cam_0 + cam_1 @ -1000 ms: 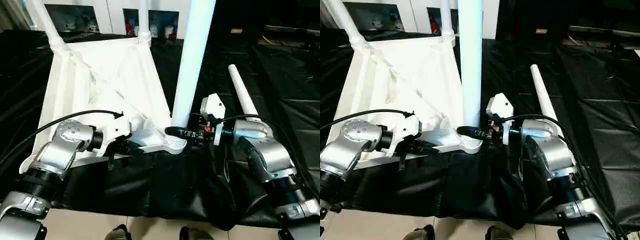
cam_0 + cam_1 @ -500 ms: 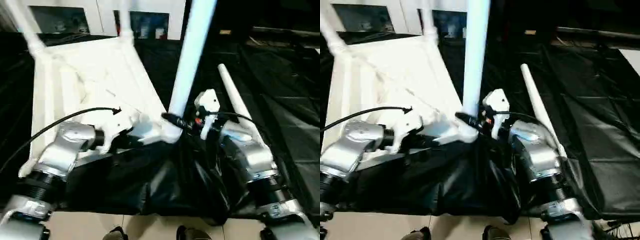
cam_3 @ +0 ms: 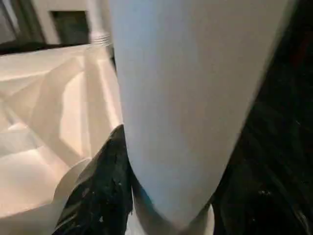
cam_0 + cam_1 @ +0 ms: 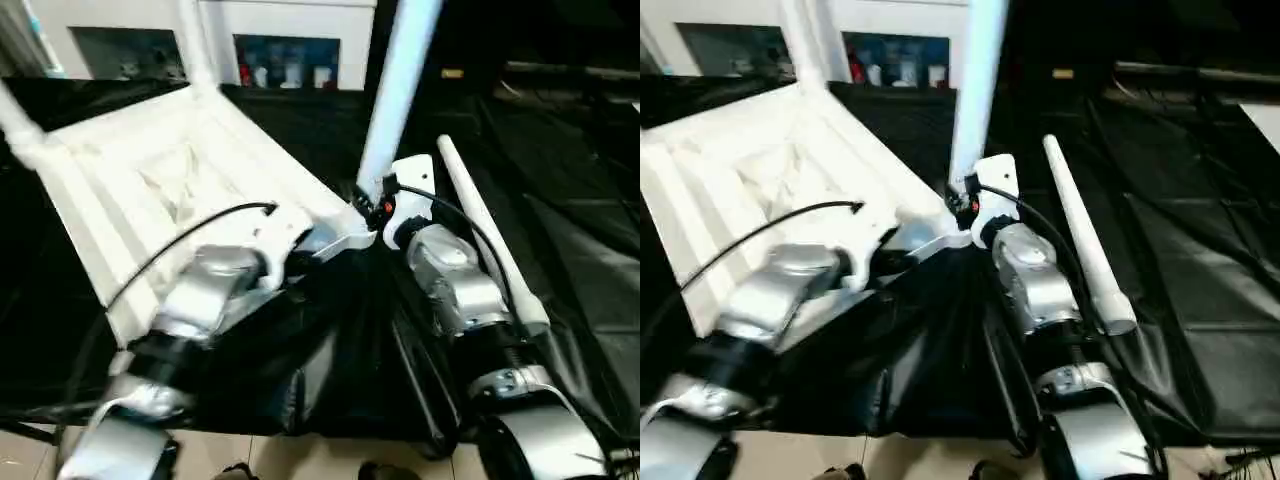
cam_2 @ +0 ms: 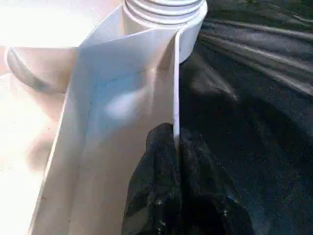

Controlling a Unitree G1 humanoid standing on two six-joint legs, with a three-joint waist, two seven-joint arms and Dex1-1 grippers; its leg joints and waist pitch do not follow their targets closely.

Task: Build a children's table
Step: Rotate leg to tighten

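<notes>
Fingers of the left arm are pinched shut on the thin edge wall of the upturned tabletop, just short of the near corner socket. The likely reason is plain: clamping the rim keeps the top from sliding or turning while a leg is worked into that corner. The right arm's fingers stand half apart around the foot of the upright leg, one black finger lying against its side, so they appear to be holding it rather than standing free. Gripping low, close to the socket, gives the best control for seating or twisting it home.

The tabletop lies underside up on the black-draped surface, with two more legs already standing in its far corners. A fourth leg lies loose on the cloth beside the right forearm, well apart from any socket, so by my reckoning three are in and one remains.

Against a second ago, the tabletop has swung round: its near corner now points more toward the right arm and sits higher in the head views. Both forearms have turned inward with it. The grips themselves look unchanged, and the upright leg leans much as it did.
</notes>
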